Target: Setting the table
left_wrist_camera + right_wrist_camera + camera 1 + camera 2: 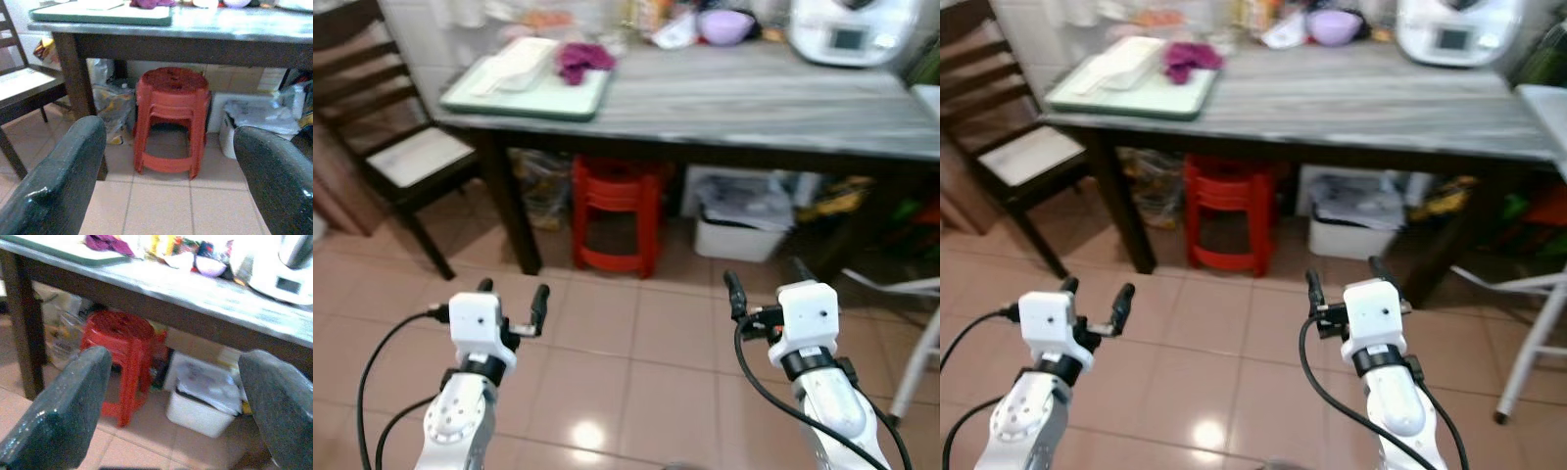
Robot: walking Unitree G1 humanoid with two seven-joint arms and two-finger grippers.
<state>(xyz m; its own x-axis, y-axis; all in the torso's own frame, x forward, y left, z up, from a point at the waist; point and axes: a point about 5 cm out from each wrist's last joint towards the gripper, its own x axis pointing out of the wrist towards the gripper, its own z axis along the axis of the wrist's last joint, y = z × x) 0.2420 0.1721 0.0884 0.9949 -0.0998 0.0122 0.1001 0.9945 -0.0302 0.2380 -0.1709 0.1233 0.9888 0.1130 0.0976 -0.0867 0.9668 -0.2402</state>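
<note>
Grey-grained tabletop (pixel 754 98) on dark legs, taken as landmark. On its near-left corner lies a pale green tray (pixel 524 93) bearing a white folded item (pixel 519 61) and a purple cloth (pixel 582 59). Toward its far edge stand a lilac bowl (pixel 724 26) and a white kitchen appliance (pixel 852 29). Beneath it: stacked red stools (pixel 612 211) and a white bin (pixel 744 220). Left of it, a dark wooden chair (pixel 396 147). Before it, over the tiled floor (pixel 636 343), the left gripper (pixel 514 299) and right gripper (pixel 769 279) hover, fingers spread wide, holding nothing.
</note>
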